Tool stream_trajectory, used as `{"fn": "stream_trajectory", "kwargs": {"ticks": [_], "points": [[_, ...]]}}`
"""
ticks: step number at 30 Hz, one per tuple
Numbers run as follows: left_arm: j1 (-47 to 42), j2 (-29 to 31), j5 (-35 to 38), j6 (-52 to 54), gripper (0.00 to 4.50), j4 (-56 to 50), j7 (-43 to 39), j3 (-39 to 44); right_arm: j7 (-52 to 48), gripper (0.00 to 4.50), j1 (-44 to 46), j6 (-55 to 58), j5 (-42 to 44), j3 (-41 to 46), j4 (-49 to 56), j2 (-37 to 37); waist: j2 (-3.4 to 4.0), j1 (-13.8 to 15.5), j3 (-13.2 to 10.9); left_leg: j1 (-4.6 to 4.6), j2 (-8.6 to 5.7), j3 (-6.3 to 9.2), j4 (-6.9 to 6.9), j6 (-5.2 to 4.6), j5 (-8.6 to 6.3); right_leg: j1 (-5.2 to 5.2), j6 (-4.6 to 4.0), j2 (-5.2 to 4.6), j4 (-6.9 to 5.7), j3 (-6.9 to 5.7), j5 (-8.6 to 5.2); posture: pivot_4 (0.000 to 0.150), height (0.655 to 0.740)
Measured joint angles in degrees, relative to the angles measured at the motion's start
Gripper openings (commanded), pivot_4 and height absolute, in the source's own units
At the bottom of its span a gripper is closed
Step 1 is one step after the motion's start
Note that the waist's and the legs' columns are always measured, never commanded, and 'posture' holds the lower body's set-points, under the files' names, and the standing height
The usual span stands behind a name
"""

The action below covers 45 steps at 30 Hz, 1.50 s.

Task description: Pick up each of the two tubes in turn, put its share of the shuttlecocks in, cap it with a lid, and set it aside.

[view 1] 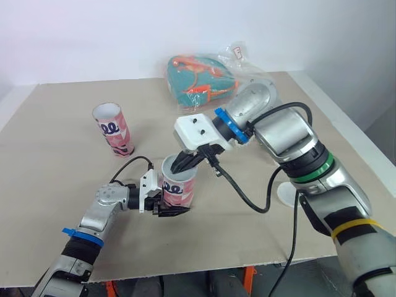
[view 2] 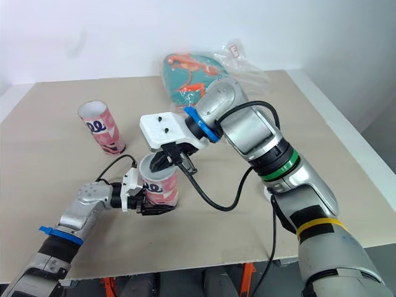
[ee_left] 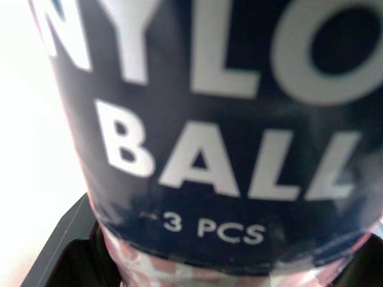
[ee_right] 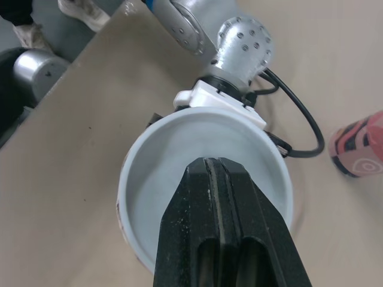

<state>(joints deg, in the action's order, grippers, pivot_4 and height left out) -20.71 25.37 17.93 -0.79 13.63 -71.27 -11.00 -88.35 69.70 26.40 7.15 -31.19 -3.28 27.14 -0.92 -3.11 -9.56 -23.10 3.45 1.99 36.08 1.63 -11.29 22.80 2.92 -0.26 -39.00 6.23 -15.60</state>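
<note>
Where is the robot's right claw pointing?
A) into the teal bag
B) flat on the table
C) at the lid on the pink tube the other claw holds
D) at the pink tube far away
C: the right claw, its fingers closed together, points down at the white lid on the near tube, which the left claw grips low on its side.

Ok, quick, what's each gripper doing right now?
Left gripper: closed on the near tube, gripping it low on its side.
Right gripper: shut, nothing seen in it, tips at that tube's lid.
</note>
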Motion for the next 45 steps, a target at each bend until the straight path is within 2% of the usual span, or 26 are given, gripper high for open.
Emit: {"fn": "stream_trajectory", "kwargs": {"ticks": [6, 7, 10, 15, 18, 21, 22, 26, 29, 33, 38, 45], "points": [[0.1, -0.4, 0.0, 0.0, 3.39, -0.9, 0.9, 0.1, 0.9, 0.05, -2.1, 5.1, 4.5, 5.4, -4.3, -1.0, -0.02, -0.2, -0.1, -0.26, -0.01, -0.01, 0.01, 0.14, 0.12, 0.23, 0.06, 0.00, 0.00, 0.09, 0.16, 0.150, 0.7400], [0.3, -0.6, 0.2, 0.1, 3.39, -1.2, 1.0, 0.1, 1.1, 0.64, -2.6, 6.2, 5.7, 6.9, -5.2, -0.8, -0.02, -0.1, -0.1, -0.41, -0.02, -0.01, 0.01, 0.15, 0.13, 0.35, 0.29, 0.00, 0.00, 0.11, 0.28, 0.150, 0.7400], [0.5, -1.3, 0.5, 0.7, 3.39, -2.0, 1.3, 0.1, 1.1, 1.84, -3.4, 8.4, 7.9, 9.8, -4.4, 2.3, -0.01, 0.4, -0.1, -0.75, -0.10, 0.13, 0.00, 0.16, 0.12, 0.56, 0.17, 0.01, 0.01, 0.11, 0.25, 0.150, 0.7400], [1.2, -1.4, 0.7, 1.0, 3.39, -3.4, 1.6, 0.3, 1.6, 4.35, -8.6, 12.1, 11.1, 15.4, -0.5, 9.1, 0.02, 0.5, -0.1, -1.02, -0.19, 0.20, -0.03, 0.14, -0.03, 0.70, 0.11, -0.04, 0.06, 0.10, 0.12, 0.150, 0.7400], [1.2, -1.6, 0.7, 1.2, 3.39, -3.4, 2.2, 0.3, 2.4, 4.44, -11.9, 13.4, 12.9, 17.8, 1.6, 12.1, 0.05, 0.5, -0.2, -1.01, -0.21, 0.22, -0.06, 0.12, -0.05, 0.70, 0.11, -0.04, 0.06, 0.09, 0.08, 0.150, 0.7400], [0.9, -2.4, 0.6, 1.1, 4.43, -2.7, 2.6, 0.3, 4.5, 4.50, -16.2, 14.9, 14.5, 20.4, 4.8, 14.3, 0.08, 0.5, -0.2, -1.00, -0.23, 0.25, -0.03, 0.12, -0.05, 0.67, 0.24, -0.04, 0.06, 0.07, 0.02, 0.150, 0.7400], [0.8, -2.8, 0.7, 1.1, 4.48, -2.5, 2.9, 0.3, 5.4, 4.50, -18.1, 15.1, 14.7, 21.0, 6.4, 15.0, 0.07, 0.6, -0.2, -1.00, -0.24, 0.30, -0.02, 0.12, -0.05, 0.63, 0.41, -0.05, 0.08, 0.04, -0.08, 0.150, 0.7400], [-0.4, -5.2, 1.3, 0.6, 4.48, -0.2, 3.3, 1.2, 11.5, 4.50, -29.7, 17.2, 15.2, 21.3, 13.3, 15.1, 0.07, 0.5, -0.2, -1.04, -0.30, 0.36, 0.04, 0.12, -0.04, 0.63, 0.54, -0.06, 0.09, 0.05, -0.10, 0.150, 0.7400], [-1.4, -6.2, 1.8, 0.5, 4.48, 0.9, 3.3, 1.9, 14.2, 4.50, -33.6, 17.1, 15.1, 20.0, 15.4, 14.6, 0.10, 0.3, -0.3, -1.04, -0.30, 0.36, 0.05, 0.13, -0.04, 0.65, 0.54, -0.05, 0.08, 0.06, -0.07, 0.150, 0.7400], [-1.9, -6.1, 1.9, -1.4, 4.48, 1.4, 3.4, 3.0, 16.7, 4.50, -35.0, 16.8, 15.3, 19.8, 17.5, 13.6, 0.10, 0.3, -0.3, -1.04, -0.30, 0.42, 0.05, 0.14, -0.03, 0.63, 0.55, -0.03, 0.08, 0.04, -0.06, 0.150, 0.7400], [0.9, -0.2, 2.4, 0.9, 4.48, -0.6, 0.7, 3.2, 19.3, 4.50, -35.6, 16.8, 16.3, 19.8, 17.8, 11.0, 0.09, 0.2, -0.3, -1.03, -0.29, 0.44, -0.01, 0.14, -0.03, 0.64, 0.52, -0.02, 0.08, 0.04, -0.08, 0.150, 0.7400], [3.9, 3.2, 2.9, 1.4, 4.48, -2.6, 1.0, 6.0, 20.9, 4.50, -34.9, 16.8, 17.4, 19.5, 16.7, 7.6, 0.05, 0.4, -0.3, -1.04, -0.28, 0.49, 0.00, 0.15, -0.02, 0.62, 0.52, -0.04, 0.09, -0.03, -0.09, 0.150, 0.7400]]}}
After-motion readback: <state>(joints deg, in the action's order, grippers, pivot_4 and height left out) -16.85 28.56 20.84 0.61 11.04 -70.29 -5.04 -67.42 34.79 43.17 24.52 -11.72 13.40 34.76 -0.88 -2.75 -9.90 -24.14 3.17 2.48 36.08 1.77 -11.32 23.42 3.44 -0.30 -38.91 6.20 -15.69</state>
